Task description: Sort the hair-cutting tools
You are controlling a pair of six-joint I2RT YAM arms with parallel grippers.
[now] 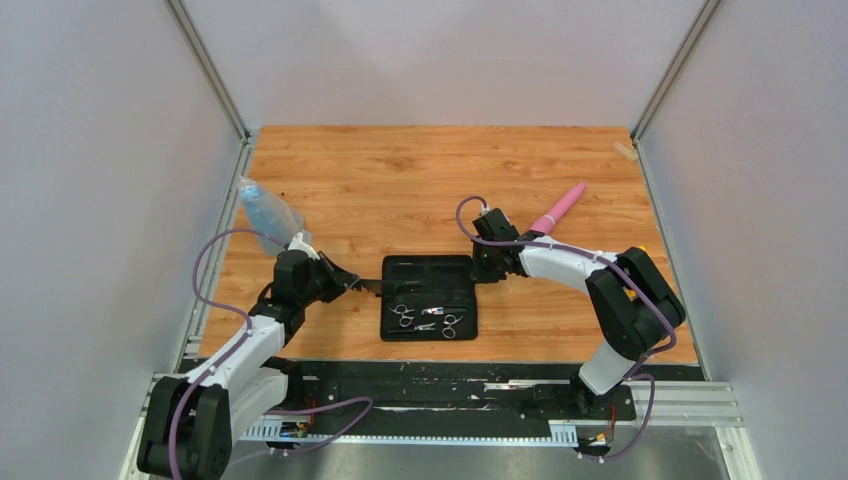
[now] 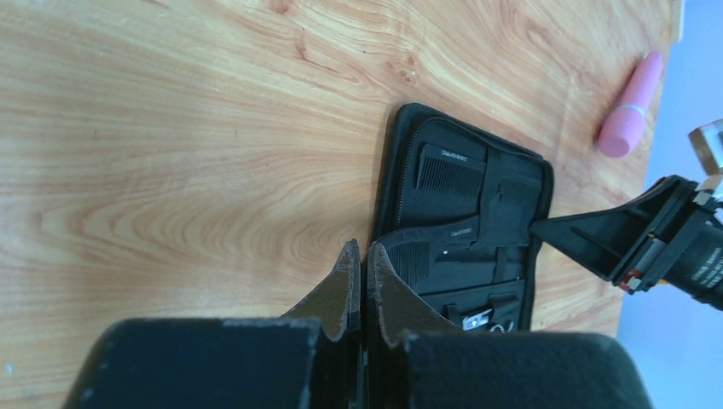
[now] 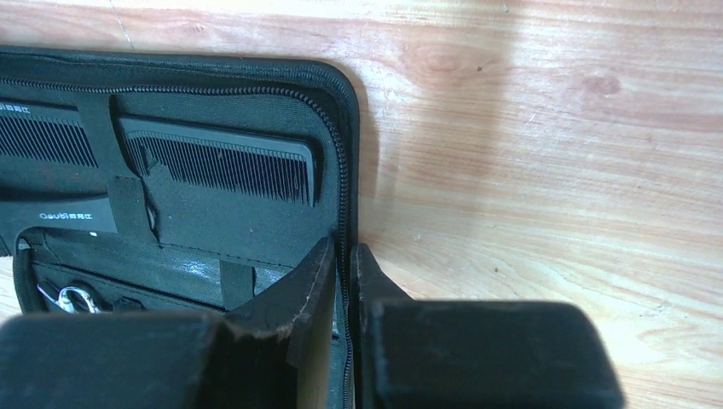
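Observation:
A black zip case (image 1: pixel 430 263) lies open on the wooden table. Two silver scissors (image 1: pixel 403 316) (image 1: pixel 450 323) sit strapped in its near half. Two black combs (image 2: pixel 449 170) (image 2: pixel 424 257) sit in its far half; the right wrist view shows them too (image 3: pixel 226 162) (image 3: pixel 43 141). My left gripper (image 1: pixel 355 278) is shut on another black comb, jaws pinching it (image 2: pixel 361 256). My right gripper (image 1: pixel 482 272) is shut on the zipped right edge (image 3: pixel 345 128), jaws closed around the zipper (image 3: pixel 343 251). A scissor ring (image 3: pixel 72 298) shows at the lower left.
A pink tapered tool (image 1: pixel 557 208) lies on the table behind the right arm and also shows in the left wrist view (image 2: pixel 631 106). A translucent blue bottle (image 1: pixel 265 210) stands at the far left behind the left arm. Grey walls enclose the table on three sides.

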